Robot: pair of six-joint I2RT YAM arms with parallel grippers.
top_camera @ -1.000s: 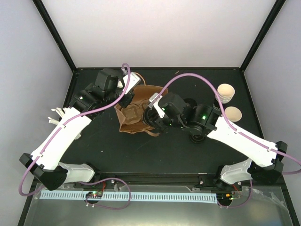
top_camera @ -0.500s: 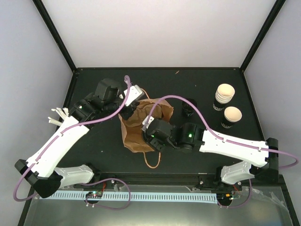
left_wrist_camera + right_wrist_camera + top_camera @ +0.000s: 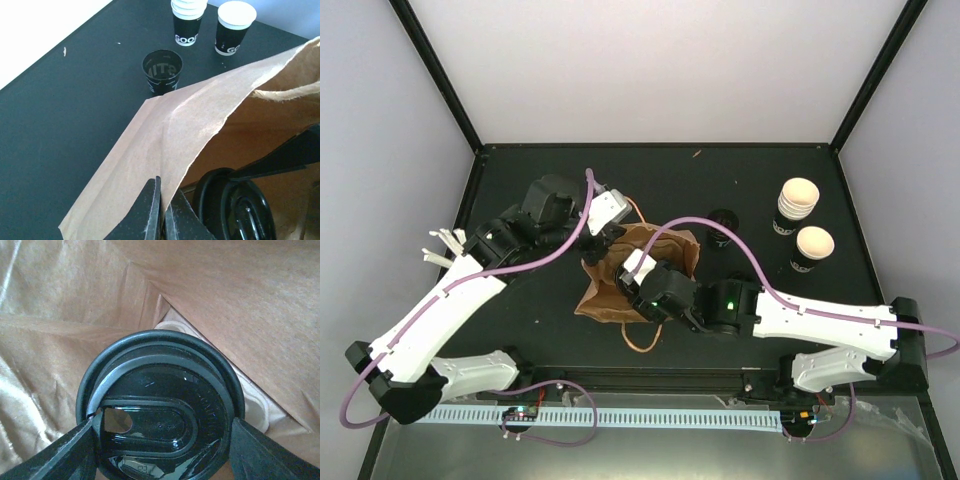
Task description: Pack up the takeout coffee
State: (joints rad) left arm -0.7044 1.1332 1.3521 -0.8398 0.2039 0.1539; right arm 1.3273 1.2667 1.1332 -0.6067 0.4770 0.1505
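A brown paper bag (image 3: 603,295) lies open at table centre. My left gripper (image 3: 606,231) is shut on its upper rim; the wrist view shows the paper (image 3: 165,125) pinched between the fingertips (image 3: 163,182). My right gripper (image 3: 160,437) reaches inside the bag, shut on a cup with a black plastic lid (image 3: 160,405), also seen in the left wrist view (image 3: 232,210). A cream moulded tray (image 3: 252,407) lies under it. The takeout coffee cup (image 3: 812,248), black with white print and a cream inside, stands at the right (image 3: 234,20), away from both grippers.
A nested stack of like cups (image 3: 798,205) stands behind the single cup. A black cup with a dark inside (image 3: 722,225) stands right of the bag. The bag's paper handle (image 3: 642,340) loops toward the front edge.
The right arm has swung left and nearer, going deeper into the bag with the lidded cup. The bag has shifted toward the front. The left gripper has kept its pinch on the rim.
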